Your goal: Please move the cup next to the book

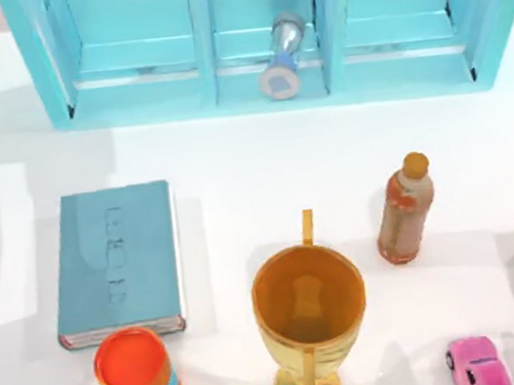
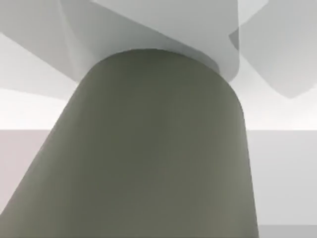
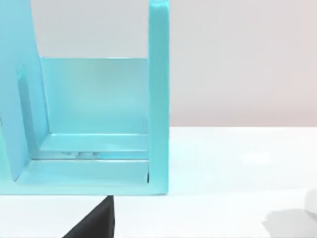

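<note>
The cup [image 1: 310, 319] is a tall golden goblet with a wide open bowl, standing upright on its foot near the table's front middle. The book [image 1: 115, 261] lies flat at the left with its teal-blue cover up and white page edges showing; a strip of bare table separates it from the cup. A black wedge of my right gripper [image 3: 94, 222] juts into the right wrist view, facing the turquoise shelf [image 3: 158, 99]. A large olive-grey rounded shape [image 2: 148, 158] sits very close in the left wrist view.
An orange cylinder with a blue band [image 1: 136, 374] stands at the book's front corner. A brown bottle [image 1: 405, 210] stands right of the cup, and a pink toy car [image 1: 478, 364] sits at the front right. The turquoise shelf [image 1: 260, 37] at the back holds a small hourglass-shaped object [image 1: 282, 58].
</note>
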Controlling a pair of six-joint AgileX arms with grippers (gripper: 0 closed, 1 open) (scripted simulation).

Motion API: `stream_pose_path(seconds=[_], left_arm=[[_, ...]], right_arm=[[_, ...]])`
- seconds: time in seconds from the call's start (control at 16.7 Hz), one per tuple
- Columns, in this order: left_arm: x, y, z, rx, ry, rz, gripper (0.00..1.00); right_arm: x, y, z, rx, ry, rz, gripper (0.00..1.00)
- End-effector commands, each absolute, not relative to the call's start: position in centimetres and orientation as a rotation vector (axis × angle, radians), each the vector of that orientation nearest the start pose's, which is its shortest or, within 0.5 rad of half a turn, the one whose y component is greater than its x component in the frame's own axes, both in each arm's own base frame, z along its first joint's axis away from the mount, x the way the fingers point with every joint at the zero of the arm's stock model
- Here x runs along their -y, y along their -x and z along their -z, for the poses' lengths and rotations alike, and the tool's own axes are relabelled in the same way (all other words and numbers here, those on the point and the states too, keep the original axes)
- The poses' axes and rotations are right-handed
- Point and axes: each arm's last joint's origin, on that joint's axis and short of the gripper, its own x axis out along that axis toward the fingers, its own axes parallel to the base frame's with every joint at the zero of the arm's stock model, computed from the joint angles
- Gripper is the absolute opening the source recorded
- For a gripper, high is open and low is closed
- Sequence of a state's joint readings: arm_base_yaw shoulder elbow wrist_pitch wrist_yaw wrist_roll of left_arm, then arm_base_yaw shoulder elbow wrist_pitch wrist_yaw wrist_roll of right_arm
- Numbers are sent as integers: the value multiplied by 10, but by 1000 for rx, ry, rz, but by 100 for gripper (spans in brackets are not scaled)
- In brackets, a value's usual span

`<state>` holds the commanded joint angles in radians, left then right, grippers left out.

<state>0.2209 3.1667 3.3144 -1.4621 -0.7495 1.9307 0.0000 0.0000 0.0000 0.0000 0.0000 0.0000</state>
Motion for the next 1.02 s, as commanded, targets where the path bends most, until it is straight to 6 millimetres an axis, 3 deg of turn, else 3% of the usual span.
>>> stream_pose_path(seconds=[0.42,1.02], left_arm=[[-148,-526,-102,-1753,-1789,725,2],[-145,-527,-102,-1748,-1796,728,0]], right_arm=[[1,-106,-160,0,0,0,100],[1,-106,-160,0,0,0,100]])
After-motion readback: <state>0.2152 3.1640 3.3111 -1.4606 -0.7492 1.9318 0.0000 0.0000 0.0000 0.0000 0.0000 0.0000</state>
